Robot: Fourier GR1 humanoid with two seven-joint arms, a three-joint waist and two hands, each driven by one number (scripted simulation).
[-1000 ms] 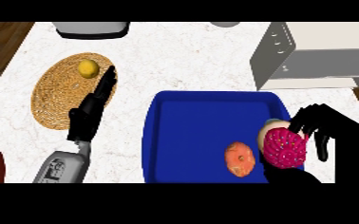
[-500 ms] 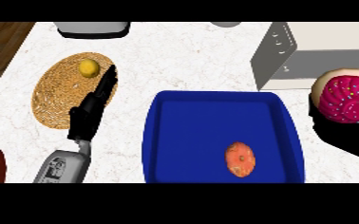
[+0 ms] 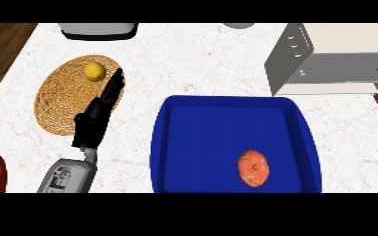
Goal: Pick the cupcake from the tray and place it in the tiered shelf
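Blue tray point(image 3: 170, 145) on the white counter point(image 3: 192, 60), cupcake out of sight.

No writing can be read anywhere. The tray, right of the left hand point(image 3: 94, 122), holds one orange round item point(image 3: 253, 167) (nothing pink shows). That hand lies with straight fingers across the edge of a woven mat point(image 3: 63, 100), which carries a small yellow fruit point(image 3: 94, 71) just left of its fingertips. The tiered shelf point(image 3: 295, 60) stands far to its right; neither the right hand nor the cupcake shows.
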